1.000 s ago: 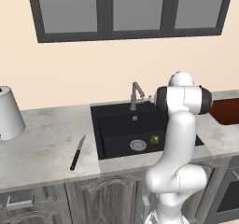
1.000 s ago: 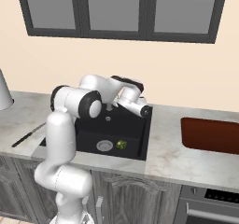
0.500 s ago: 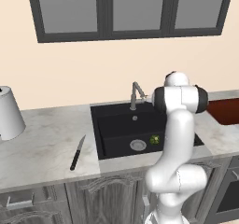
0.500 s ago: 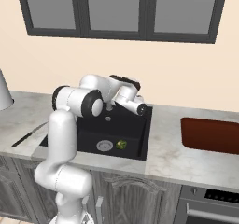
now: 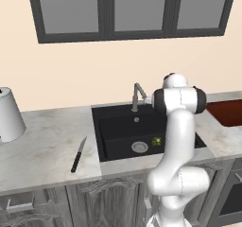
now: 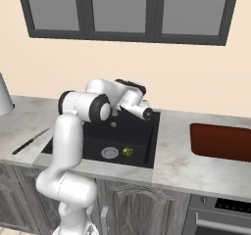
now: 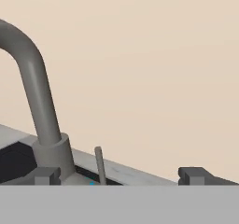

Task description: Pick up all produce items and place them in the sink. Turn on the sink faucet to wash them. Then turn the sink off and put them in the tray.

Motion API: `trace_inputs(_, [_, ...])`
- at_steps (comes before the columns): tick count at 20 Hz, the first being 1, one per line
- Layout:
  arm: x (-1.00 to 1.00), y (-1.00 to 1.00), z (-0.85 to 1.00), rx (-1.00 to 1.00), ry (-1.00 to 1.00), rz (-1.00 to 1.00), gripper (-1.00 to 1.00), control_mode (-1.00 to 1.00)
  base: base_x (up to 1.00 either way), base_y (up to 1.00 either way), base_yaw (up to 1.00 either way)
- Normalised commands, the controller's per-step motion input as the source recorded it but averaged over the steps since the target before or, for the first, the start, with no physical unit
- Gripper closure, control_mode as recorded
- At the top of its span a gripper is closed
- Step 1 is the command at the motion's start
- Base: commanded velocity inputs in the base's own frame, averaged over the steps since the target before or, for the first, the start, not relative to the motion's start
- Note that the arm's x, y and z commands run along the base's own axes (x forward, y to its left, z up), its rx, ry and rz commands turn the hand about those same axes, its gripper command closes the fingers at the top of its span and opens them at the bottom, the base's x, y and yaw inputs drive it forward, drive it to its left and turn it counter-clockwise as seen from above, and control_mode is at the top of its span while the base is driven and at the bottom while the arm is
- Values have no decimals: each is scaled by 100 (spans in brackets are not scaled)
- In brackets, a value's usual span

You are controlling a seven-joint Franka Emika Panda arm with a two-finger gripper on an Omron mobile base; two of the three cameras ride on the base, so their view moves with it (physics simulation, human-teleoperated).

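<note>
While the broccoli [image 6: 127, 152] lay in the sink [image 6: 147, 146] beside the drain, the gripper [image 7: 119, 175], jaws spread and empty, faced the faucet [image 7: 37, 97]; nudging its lever [image 7: 99, 164] seemed next.

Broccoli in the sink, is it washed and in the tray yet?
Not yet. The small green broccoli floret already lies in the black sink basin. The open hand is at the metal gooseneck faucet, near its thin lever. No water shows. Washing, shutting off and moving it to the reddish-brown tray remain.

Beige wall [image 5: 71, 79], dark-framed window [image 5: 127, 11], grey cabinets [image 5: 52, 207]
</note>
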Motion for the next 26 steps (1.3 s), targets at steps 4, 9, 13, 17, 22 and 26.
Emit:
trace_inputs(4, [20, 15, -7, 0, 2, 0, -100, -100, 0, 0, 0])
trace_inputs(9, [16, 17, -10, 0, 2, 0, -100, -100, 0, 0, 0])
trace_inputs(13, [16, 17, -14, 0, 3, 0, -100, -100, 0, 0, 0])
trace_inputs(17, [15, 16, -14, 0, 3, 0, 100, -100, 0, 0, 0])
trace_inputs(22, [6, 7, -5, 0, 0, 0, 100, -100, 0, 0, 0])
trace_inputs(26, [0, 0, 0, 0, 0, 0, 100, -100, 0, 0, 0])
